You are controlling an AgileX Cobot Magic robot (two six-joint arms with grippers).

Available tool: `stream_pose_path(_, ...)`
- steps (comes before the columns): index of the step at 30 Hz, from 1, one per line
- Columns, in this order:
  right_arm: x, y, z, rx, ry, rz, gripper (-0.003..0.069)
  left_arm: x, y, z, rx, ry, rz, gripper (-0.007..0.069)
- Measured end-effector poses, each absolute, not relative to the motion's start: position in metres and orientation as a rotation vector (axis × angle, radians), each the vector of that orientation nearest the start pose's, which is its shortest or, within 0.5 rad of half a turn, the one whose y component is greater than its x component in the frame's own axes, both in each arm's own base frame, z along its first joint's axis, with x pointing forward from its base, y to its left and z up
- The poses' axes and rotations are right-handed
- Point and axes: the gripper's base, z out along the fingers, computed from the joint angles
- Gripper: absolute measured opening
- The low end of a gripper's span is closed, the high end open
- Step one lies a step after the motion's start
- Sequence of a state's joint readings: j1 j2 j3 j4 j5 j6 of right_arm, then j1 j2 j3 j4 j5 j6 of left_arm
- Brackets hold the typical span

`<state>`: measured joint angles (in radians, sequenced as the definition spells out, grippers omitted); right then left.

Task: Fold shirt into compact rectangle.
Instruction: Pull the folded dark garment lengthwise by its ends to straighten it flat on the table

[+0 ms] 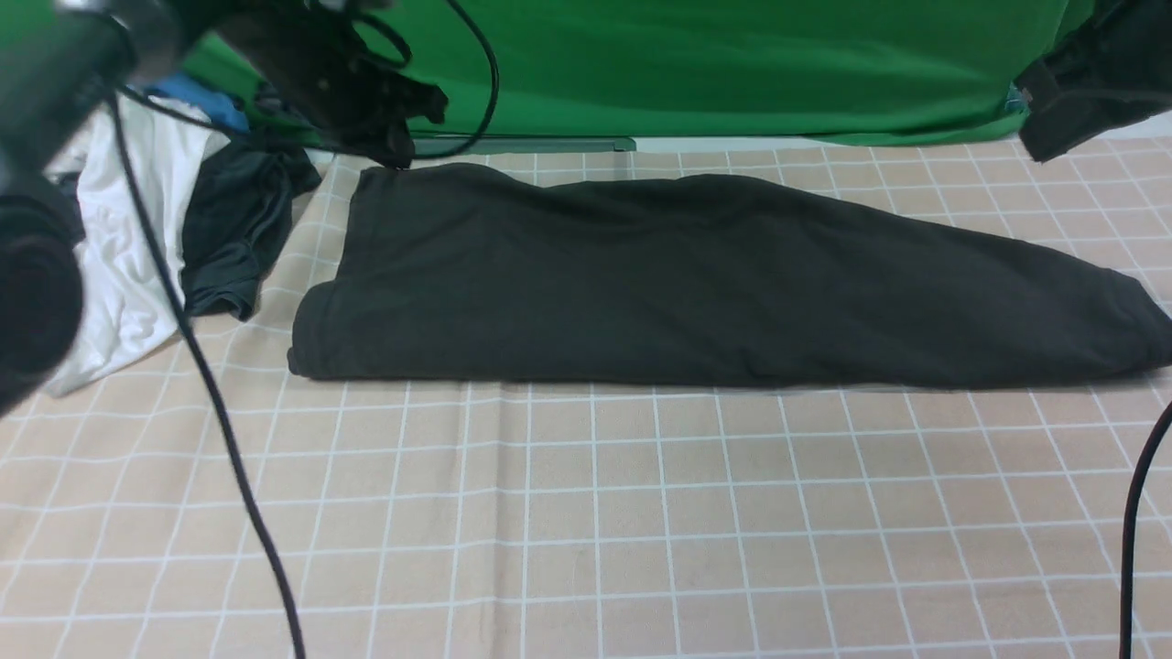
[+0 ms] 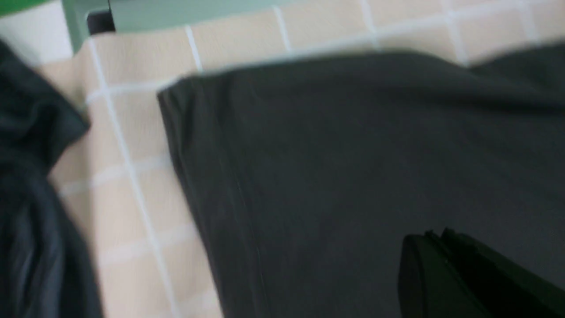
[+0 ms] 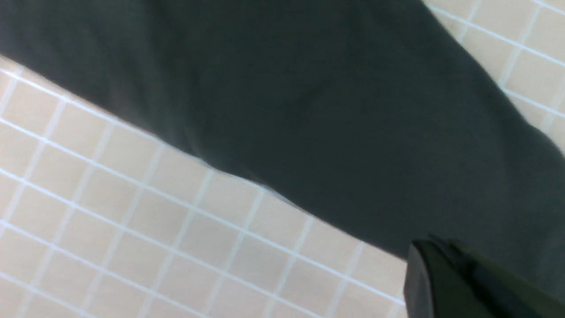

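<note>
Pincers on both arms are seen with their jaws pressed together and nothing caught between them. The left pincer (image 1: pixel 399 154) is held just above the far left corner of the shirt (image 1: pixel 696 284). In its wrist view it is shown over the dark fabric (image 2: pixel 353 168), but the blur hides whether the cloth is touched. The right pincer (image 1: pixel 1039 146) is held high near the far right corner of the table (image 1: pixel 586 531), apart from the shirt. In its own wrist view it is seen over the line where the shirt's edge meets the checked cloth.

The shirt is laid as a long folded band across the far half of the table — its squared, thicker end lies toward the left edge, and its narrowing end reaches the right edge. The table is covered by a beige cloth with a white grid.

At the left edge a white garment (image 1: pixel 128 247) is heaped. A dark grey-teal garment (image 1: pixel 233 229) is bunched just beside it, between it and the shirt, near the shirt but apart from it. A green backdrop (image 1: pixel 732 64) is hung along the far edge. A black cable (image 1: pixel 220 430) is draped down across the left side of the front view.
</note>
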<state>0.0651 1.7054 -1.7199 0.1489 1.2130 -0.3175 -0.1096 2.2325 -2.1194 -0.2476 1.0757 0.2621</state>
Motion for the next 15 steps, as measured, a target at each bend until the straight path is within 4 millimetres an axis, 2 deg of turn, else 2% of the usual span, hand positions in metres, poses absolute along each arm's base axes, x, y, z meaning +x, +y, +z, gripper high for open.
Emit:
stream_pose_path(1, 0.358, 0.033, 0.365, -0.479, 2.629, 0.077, 0.0038, 0.476, -0.071, 0.274, 0.420, 2.632, -0.257, 0.0019)
stream_pose_path(2, 0.353, 0.031, 0.366, -0.479, 2.631, 0.044, 0.0038, 0.466, -0.069, 0.280, 0.419, 2.644, -0.248, 0.0019)
stream_pose_path(5, 0.339, 0.024, 0.368, -0.460, 2.641, 0.013, 0.0038, 0.436, -0.065, 0.284, 0.393, 2.714, -0.244, 0.0019)
stream_pose_path(11, 0.308, 0.020, 0.374, -0.448, 2.646, 0.000, 0.0038, 0.387, -0.056, 0.260, 0.293, 2.826, -0.224, 0.0020)
stream_pose_path(13, 0.303, 0.019, 0.375, -0.446, 2.645, -0.001, 0.0038, 0.383, -0.053, 0.251, 0.290, 2.826, -0.183, 0.0025)
stream_pose_path(15, 0.302, 0.019, 0.375, -0.444, 2.645, 0.000, 0.0038, 0.383, -0.050, 0.242, 0.260, 2.814, -0.138, 0.0064)
